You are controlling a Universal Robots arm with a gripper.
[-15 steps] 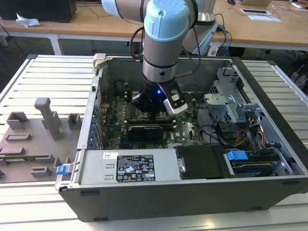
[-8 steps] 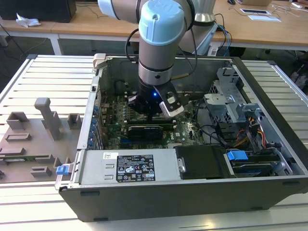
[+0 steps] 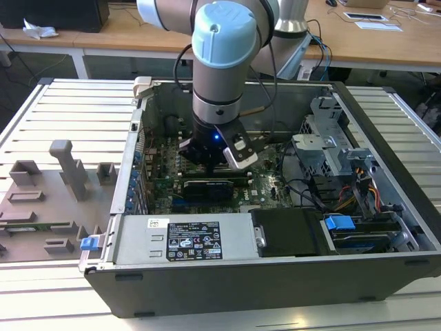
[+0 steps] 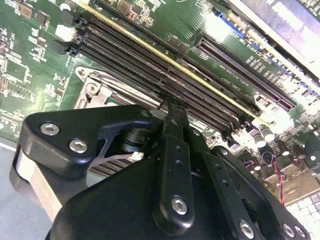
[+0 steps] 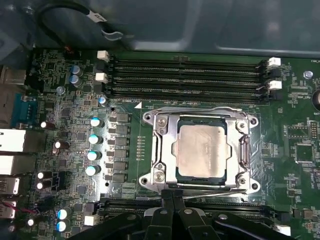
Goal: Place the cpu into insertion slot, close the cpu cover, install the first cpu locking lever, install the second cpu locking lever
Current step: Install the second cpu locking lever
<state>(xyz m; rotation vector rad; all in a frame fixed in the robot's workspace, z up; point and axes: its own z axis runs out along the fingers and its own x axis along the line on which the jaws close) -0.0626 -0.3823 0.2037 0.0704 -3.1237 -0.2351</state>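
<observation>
Pale slatted workbench panels (image 3: 62, 110) hold an open desktop computer case (image 3: 275, 276), with wooden desks behind it. One robot arm (image 3: 224, 48) reaches straight down into the case, over the green motherboard (image 3: 165, 183), on the exterior view's left half of the interior.

In the first wrist view the cpu (image 5: 201, 150), a flat silver-grey square, lies seated in its insertion slot (image 5: 200, 149) at the middle of the board. The cpu cover (image 5: 159, 150), a thin silvery frame with an open window, lies flat around the chip, so placing and closing look finished. A thin metal locking lever (image 5: 210, 186) runs along the socket edge nearest the gripper, and another (image 5: 195, 109) runs along the opposite edge, beside the long black memory slots (image 5: 185, 77). Both appear to lie low along the frame, but whether each is hooked under its catch cannot be told, so the lever steps may be done or partly left.

The gripper (image 5: 172, 197) sits just beside the near socket edge, its black fingers (image 5: 166, 200) pressed together with nothing visible between them. In the second wrist view the same closed fingertips (image 4: 172, 112) point down close to a corner of the socket frame (image 4: 92, 90), next to the memory slots.
</observation>
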